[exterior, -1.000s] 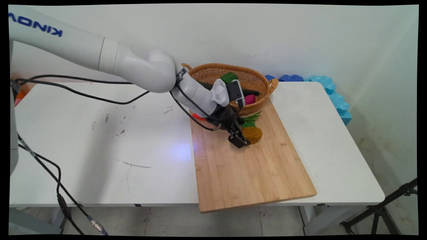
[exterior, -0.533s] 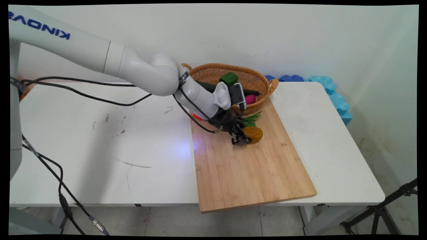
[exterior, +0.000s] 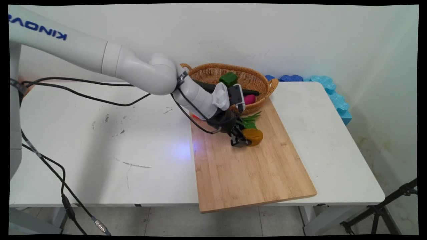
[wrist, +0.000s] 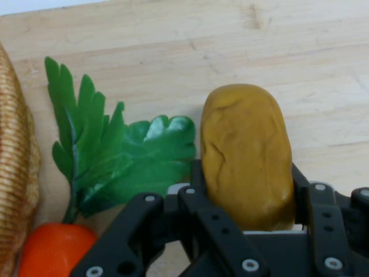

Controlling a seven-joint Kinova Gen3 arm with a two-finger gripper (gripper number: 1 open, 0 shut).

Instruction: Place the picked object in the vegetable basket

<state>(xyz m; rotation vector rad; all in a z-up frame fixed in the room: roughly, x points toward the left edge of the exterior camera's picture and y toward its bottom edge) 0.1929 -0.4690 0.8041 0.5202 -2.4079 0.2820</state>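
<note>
White desk [exterior: 100,140], scuffed with dark marks, against plain white wall [exterior: 267,33]. Blue foam pieces [exterior: 330,90] wedged at desk's far right edge by wall. Grey tiled floor [exterior: 186,221] below. Black tripod leg [exterior: 380,210] bottom right.

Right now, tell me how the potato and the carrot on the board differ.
The potato is mustard brown and leafless; the carrot is orange with green leaves. The potato sits between the fingers of the gripper, which press its sides; the carrot lies free beside it, by the basket. Both rest on the wooden board.
</note>
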